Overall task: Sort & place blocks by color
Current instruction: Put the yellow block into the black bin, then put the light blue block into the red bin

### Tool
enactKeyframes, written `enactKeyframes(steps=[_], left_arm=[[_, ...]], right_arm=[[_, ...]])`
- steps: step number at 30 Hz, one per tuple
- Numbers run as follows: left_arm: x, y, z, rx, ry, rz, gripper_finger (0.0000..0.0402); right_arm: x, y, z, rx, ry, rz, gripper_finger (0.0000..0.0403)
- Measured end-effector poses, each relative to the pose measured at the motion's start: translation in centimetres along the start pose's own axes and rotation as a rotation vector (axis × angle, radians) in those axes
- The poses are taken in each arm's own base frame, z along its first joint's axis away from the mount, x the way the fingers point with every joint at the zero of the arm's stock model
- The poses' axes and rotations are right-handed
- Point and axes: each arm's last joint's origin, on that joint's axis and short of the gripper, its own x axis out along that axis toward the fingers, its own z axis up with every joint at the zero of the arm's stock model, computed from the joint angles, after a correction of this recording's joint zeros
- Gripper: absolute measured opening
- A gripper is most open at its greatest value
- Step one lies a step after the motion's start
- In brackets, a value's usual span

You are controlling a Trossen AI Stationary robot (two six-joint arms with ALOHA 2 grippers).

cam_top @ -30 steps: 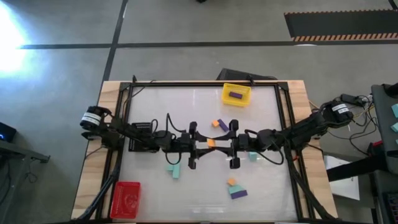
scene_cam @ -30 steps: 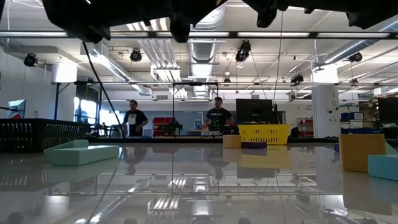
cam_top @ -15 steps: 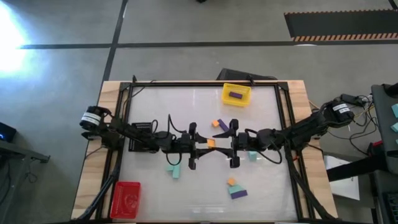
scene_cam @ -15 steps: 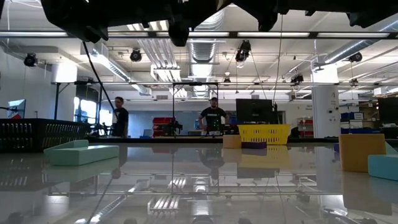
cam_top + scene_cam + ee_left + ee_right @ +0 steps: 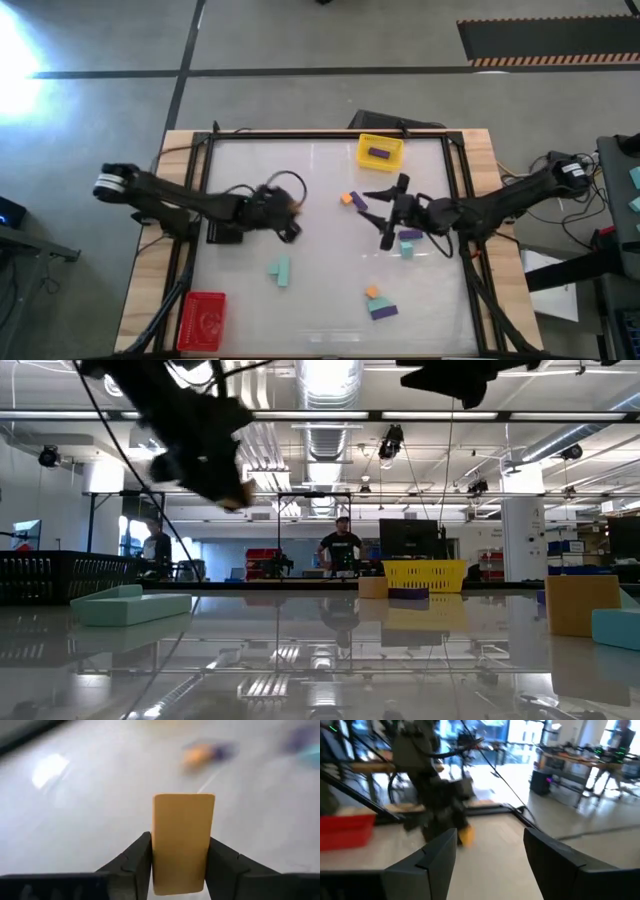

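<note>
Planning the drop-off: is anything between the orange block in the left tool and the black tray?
Nothing visible: the left tool holds the orange block beside the black rectangular tray, bare tabletop between them.

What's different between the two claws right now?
The left gripper is clamped on an orange block, while the right gripper holds nothing. The left one's fingers press against the block; the right one's stand wide apart. Both are dark two-fingered claws raised above the table.
</note>
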Motion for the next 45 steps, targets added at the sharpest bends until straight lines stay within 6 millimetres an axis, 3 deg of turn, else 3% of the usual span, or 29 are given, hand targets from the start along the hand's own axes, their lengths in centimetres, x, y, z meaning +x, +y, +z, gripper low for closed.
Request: enactKeyframes(steps=[4,9,15,23,32,45], left_arm=[[-3.0,3.7,-0.6,-0.13,0.216,0.274,0.0123],[-5.4,6.4,-0.9,-0.244,0.4,0.493,0.0123],[-4.6,7.2,-2.2,-0.279,0.544,0.517,0.0123],[-2.8,7.9,-3.6,-0.273,0.592,0.591,0.0123],[-1.3,7.4,-4.2,-0.216,0.625,0.647,0.018],[-1.3,6.6,-3.2,-0.18,0.624,0.609,0.0188]], right_arm=[[-0.9,-0.6,0.3,-0.015,0.023,-0.007,0.0219],[-1.1,-0.8,0.3,-0.02,0.034,-0.002,0.0219],[-1.0,-0.7,0.2,-0.025,0.04,-0.002,0.0219],[-1.0,-0.7,0.1,-0.022,0.042,0.0,0.0219],[-1.0,-0.7,0.2,-0.028,0.041,-0.001,0.0219],[-1.0,-0.7,0.1,-0.022,0.043,-0.001,0.0219]])
